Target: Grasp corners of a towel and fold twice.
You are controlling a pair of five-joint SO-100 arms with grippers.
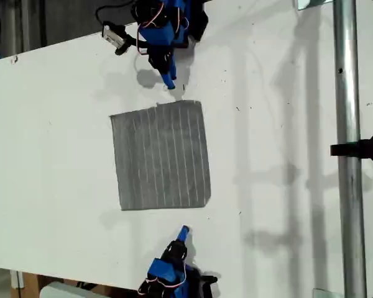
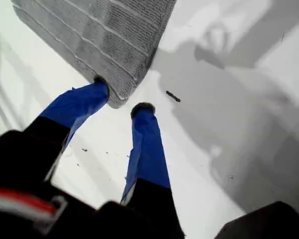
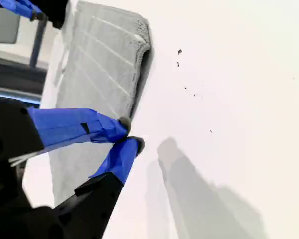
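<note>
Blue fingers of my first gripper (image 2: 122,102) are spread apart around one corner (image 2: 118,97) of the towel (image 1: 160,155), which lies flat mid-table (image 1: 50,186). My second gripper (image 3: 128,133) is nearly pinched closed, holding nothing, right beside another towel edge.

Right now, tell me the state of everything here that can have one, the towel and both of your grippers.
Towel: flat on the table, not yet folded; the far corner looks slightly raised.
My first gripper: open, one fingertip at a towel corner, holding nothing.
My second gripper: nearly shut, beside the towel's edge, holding nothing.
</note>
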